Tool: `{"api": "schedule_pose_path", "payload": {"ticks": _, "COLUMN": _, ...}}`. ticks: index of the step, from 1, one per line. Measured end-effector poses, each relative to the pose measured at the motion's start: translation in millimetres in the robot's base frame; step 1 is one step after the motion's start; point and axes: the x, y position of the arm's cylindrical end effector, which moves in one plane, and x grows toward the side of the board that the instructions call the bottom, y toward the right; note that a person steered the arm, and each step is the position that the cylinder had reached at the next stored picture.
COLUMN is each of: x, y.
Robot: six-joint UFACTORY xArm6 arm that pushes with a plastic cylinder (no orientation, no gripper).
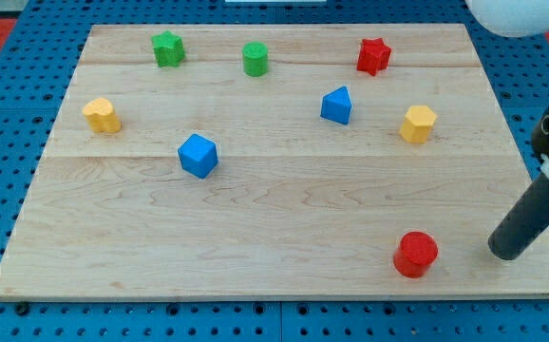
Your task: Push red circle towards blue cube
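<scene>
The red circle point(415, 254) lies near the view's bottom right of the wooden board point(284, 228). The blue cube point(198, 155) sits left of the board's middle, far to the upper left of the red circle. My tip point(505, 254) rests on the board to the right of the red circle, about level with it, with a clear gap between them. The dark rod rises from the tip toward the view's right edge.
A blue triangular block point(336, 105) and a yellow hexagon point(417, 123) sit above the red circle. A red star point(373, 55), a green cylinder point(255, 59) and a green star point(168, 48) line the top. A yellow block point(102, 115) is at the left.
</scene>
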Motion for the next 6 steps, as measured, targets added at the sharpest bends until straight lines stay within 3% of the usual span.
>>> {"api": "schedule_pose_path", "payload": {"ticks": 6, "x": 15, "y": -35}}
